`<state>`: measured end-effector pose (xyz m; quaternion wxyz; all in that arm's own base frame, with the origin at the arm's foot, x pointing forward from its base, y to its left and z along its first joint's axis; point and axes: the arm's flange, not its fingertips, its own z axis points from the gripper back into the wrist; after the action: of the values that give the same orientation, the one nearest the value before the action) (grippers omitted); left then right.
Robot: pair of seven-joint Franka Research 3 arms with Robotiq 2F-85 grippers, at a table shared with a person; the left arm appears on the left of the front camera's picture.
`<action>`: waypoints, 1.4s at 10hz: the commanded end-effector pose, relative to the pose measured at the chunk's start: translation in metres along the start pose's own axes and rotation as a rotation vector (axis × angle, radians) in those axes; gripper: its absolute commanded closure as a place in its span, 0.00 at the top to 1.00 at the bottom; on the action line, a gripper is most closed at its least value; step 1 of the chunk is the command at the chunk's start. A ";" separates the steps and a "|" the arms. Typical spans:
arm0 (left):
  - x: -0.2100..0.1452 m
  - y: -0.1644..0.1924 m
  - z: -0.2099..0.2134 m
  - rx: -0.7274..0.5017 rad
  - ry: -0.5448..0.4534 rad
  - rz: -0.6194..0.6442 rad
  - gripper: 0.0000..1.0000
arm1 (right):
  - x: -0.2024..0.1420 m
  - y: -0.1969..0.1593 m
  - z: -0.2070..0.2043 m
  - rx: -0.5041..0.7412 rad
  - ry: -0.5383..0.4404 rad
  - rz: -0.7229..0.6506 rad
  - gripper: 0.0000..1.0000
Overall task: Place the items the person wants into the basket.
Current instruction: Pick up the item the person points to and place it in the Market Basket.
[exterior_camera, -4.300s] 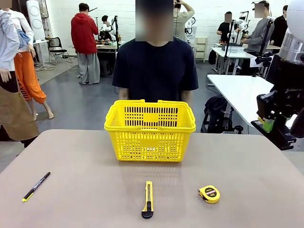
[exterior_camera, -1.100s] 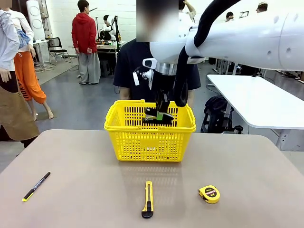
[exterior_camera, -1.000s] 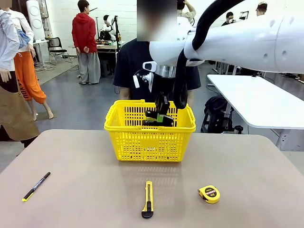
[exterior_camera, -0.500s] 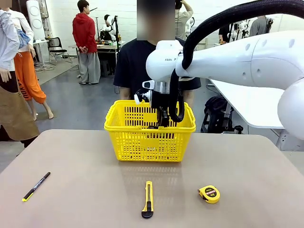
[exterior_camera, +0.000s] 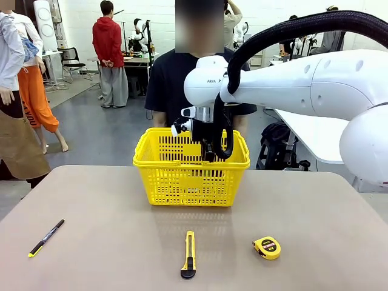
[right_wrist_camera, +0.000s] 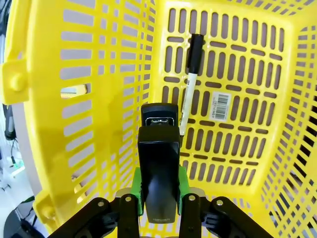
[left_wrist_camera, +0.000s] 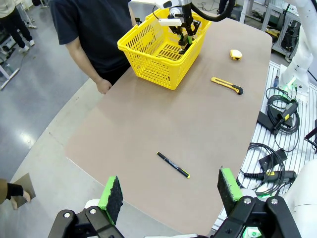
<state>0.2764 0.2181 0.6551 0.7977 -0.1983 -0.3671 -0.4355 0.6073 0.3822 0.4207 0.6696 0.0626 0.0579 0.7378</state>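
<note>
Right wrist view: the right gripper (right_wrist_camera: 158, 187) clamps the stapler (right_wrist_camera: 158, 148) inside the basket (right_wrist_camera: 99, 74), beside the marker (right_wrist_camera: 191, 74). Front view, lattice screens them. The left gripper (left_wrist_camera: 171, 191) gapes wide, empty.

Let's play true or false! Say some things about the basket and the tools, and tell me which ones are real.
1. The marker lies inside the basket. True.
2. The tape measure is in the basket. False: it lies on the table, in front of the basket.
3. The stapler sits between the right gripper's green pads, inside the basket. True.
4. The left gripper is shut. False: its pads stand wide apart with nothing between them.
</note>
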 end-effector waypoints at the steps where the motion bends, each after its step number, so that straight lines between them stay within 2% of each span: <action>1: 0.000 -0.001 0.000 0.002 -0.007 -0.005 1.00 | 0.008 -0.010 0.010 0.002 0.024 -0.020 0.52; 2: 0.000 -0.001 0.000 0.002 -0.007 -0.005 1.00 | 0.008 -0.010 0.010 -0.002 0.024 -0.020 0.66; 3: 0.000 -0.001 0.000 0.002 -0.007 -0.005 1.00 | 0.008 -0.009 0.010 -0.004 0.023 -0.022 0.72; 4: 0.000 -0.001 0.000 0.002 -0.007 -0.005 1.00 | 0.008 -0.009 0.010 -0.005 0.022 -0.021 0.86; 6: 0.000 -0.001 0.000 0.002 -0.007 -0.005 1.00 | 0.007 -0.009 0.010 -0.005 0.021 -0.023 1.00; 8: 0.000 -0.001 0.000 0.002 -0.007 -0.005 1.00 | 0.005 -0.004 0.015 -0.014 0.011 -0.025 1.00; 10: 0.000 -0.001 0.000 0.002 -0.007 -0.005 1.00 | -0.007 0.034 0.047 -0.104 -0.024 -0.052 1.00; 12: 0.000 -0.001 0.000 0.002 -0.007 -0.005 1.00 | -0.040 0.100 0.099 -0.277 -0.095 -0.144 1.00; 14: 0.000 -0.001 0.000 0.002 -0.007 -0.005 1.00 | -0.100 0.190 0.147 -0.492 -0.234 -0.262 1.00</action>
<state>0.2763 0.2182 0.6553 0.7977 -0.1981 -0.3672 -0.4354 0.5330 0.3242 0.6096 0.7468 -0.0044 -0.1371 0.6508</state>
